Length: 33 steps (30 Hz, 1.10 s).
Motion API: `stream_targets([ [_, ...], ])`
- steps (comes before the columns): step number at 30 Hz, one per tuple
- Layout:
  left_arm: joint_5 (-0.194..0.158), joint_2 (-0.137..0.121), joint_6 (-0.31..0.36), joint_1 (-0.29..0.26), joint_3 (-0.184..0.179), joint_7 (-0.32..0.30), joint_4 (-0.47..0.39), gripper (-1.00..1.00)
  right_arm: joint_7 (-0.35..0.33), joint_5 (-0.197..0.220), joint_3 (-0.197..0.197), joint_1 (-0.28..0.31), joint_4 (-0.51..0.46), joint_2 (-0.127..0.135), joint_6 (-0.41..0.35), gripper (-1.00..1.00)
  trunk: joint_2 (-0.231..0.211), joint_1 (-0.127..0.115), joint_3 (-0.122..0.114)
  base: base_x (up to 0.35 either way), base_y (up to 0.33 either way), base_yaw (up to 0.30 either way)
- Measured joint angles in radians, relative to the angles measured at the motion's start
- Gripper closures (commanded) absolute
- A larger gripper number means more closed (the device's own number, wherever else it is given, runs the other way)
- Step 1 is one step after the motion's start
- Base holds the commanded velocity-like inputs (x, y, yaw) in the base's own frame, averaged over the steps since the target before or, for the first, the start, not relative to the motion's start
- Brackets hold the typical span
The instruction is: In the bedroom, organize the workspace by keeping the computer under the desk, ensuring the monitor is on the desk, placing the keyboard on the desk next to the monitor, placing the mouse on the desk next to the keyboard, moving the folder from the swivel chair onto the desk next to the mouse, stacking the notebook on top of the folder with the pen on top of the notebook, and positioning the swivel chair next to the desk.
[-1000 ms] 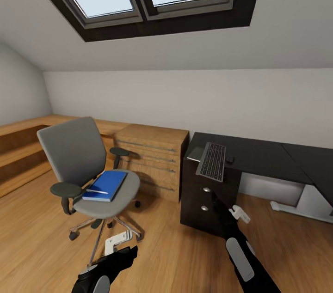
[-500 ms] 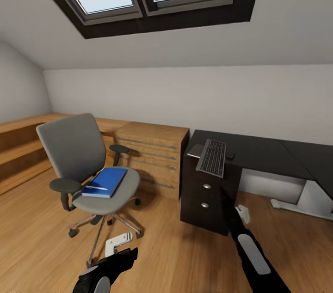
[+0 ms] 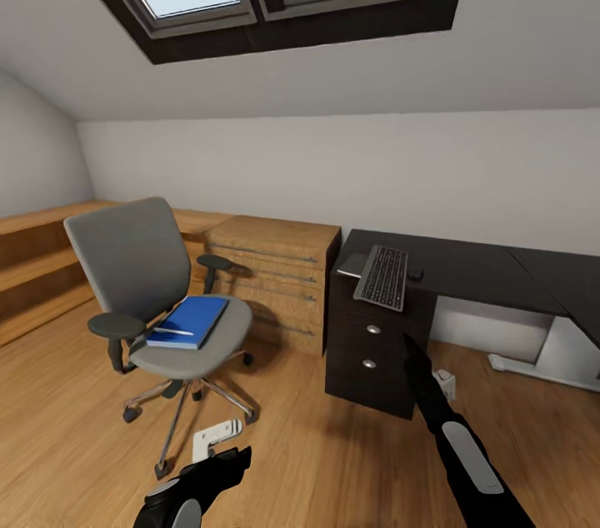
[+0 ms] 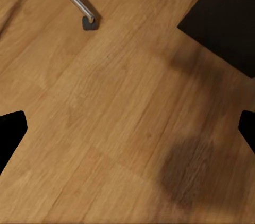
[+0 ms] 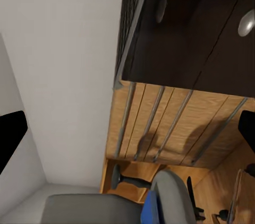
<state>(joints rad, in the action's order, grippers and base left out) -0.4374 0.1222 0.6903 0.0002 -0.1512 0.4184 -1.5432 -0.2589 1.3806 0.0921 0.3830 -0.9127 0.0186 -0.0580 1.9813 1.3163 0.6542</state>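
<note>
Folder (image 3: 190, 321) lies on the chair (image 3: 158, 303), waiting to go on the bench (image 3: 467, 270) by the keyboard (image 3: 384, 276). Both claws are wide open and hold nothing.

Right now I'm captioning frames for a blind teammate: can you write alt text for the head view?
A grey swivel chair holding a blue folder with a pen on top stands on a wood floor, left of a black desk. A keyboard overhangs the desk's front edge beside a small mouse; skylights above.
</note>
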Motion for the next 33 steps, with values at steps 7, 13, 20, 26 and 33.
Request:
stream_targets([
  [7, 0.001, -0.001, -0.002, 0.0, 0.0, 0.002, 0.003, -1.0, -0.002, 0.0, 0.0, 0.0, 0.0, 0.0, 0.0, -1.0, 0.049, 0.027, 0.022, 0.0, 0.0, 0.0],
  [13, 0.0, -0.001, -0.002, 0.0, 0.0, 0.002, 0.004, -1.0, -0.005, 0.0, 0.0, 0.0, 0.0, 0.0, 0.0, -1.0, 0.091, 0.05, 0.041, 0.0, 0.0, 0.0],
  [20, 0.001, -0.001, -0.001, 0.0, 0.0, 0.0, 0.004, -1.0, -0.006, 0.0, -0.001, 0.0, -0.001, 0.0, 0.0, -1.0, 0.091, 0.05, 0.041, 0.0, 0.0, 0.0],
  [26, 0.0, -0.003, -0.004, 0.0, 0.0, -0.006, 0.005, -1.0, -0.006, -0.001, -0.001, 0.0, -0.002, 0.0, 0.001, -1.0, 0.091, 0.05, 0.041, 0.012, 0.0, 0.0],
  [33, 0.0, -0.018, -0.005, 0.0, -0.001, -0.01, 0.005, -1.0, -0.006, -0.001, -0.002, 0.0, -0.002, 0.0, 0.001, -1.0, 0.091, 0.049, 0.041, 0.217, 0.0, 0.0],
])
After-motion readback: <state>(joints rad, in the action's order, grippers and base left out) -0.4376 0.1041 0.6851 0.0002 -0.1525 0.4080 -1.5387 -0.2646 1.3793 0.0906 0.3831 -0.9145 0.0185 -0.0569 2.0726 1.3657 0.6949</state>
